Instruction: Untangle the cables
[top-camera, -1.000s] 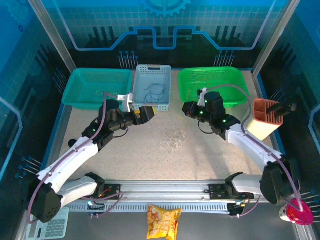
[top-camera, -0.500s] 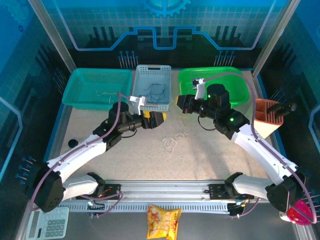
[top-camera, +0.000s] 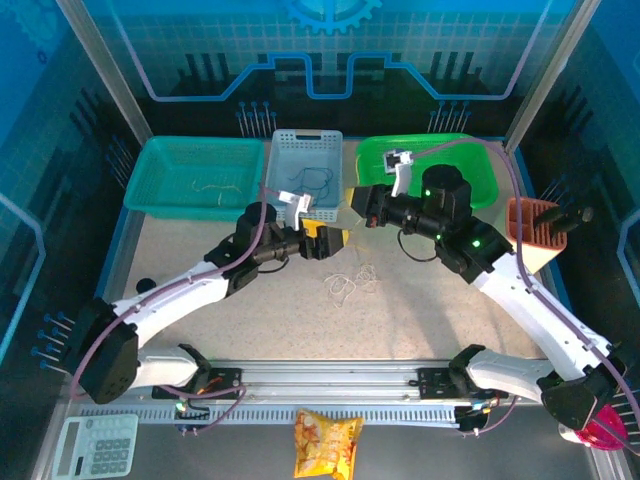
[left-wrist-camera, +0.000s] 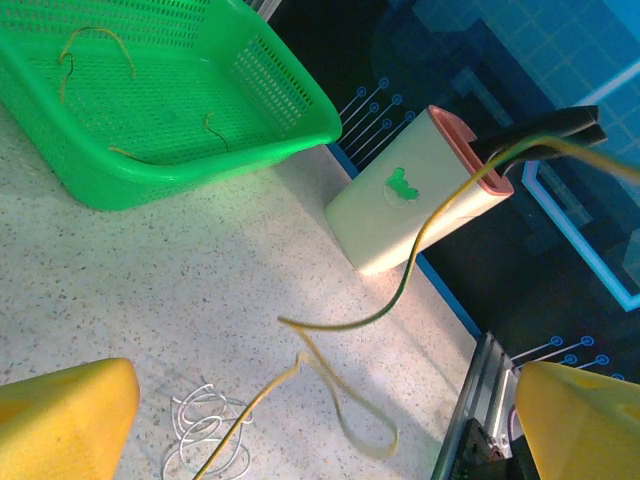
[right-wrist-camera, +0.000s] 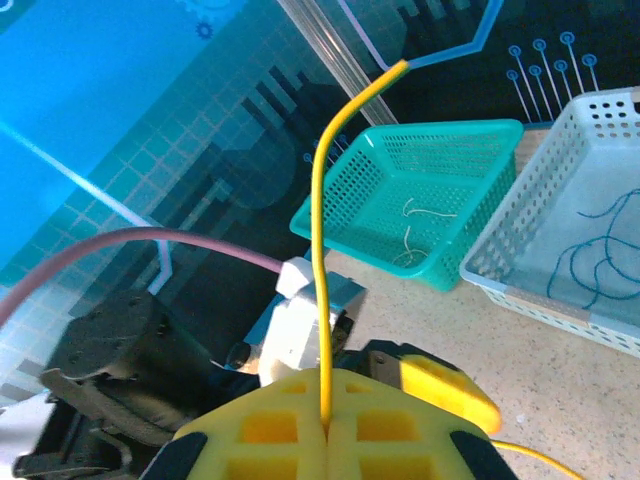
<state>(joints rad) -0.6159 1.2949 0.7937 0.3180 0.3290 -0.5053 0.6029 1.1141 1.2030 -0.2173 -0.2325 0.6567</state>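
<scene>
Cables (top-camera: 347, 284) were seen from above, clumped on the table (top-camera: 420, 325) just below the left gripper (top-camera: 337, 240) and right gripper (top-camera: 359, 203). At the left wrist, widely spread fingers (left-wrist-camera: 60, 415) were gripping nothing, with a yellow cable (left-wrist-camera: 425, 235) arcing ahead of them. At the right wrist, that cable was pinched between jaws pressed together.

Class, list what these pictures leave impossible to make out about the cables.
Top external: the cable clump is too small and thin to tell which strands cross or knot.
Left wrist: the white loops are cut off by the bottom edge; the yellow cable blurs towards the right edge.
Right wrist: the right gripper, shut on the yellow cable, hides its lower stretch.
</scene>
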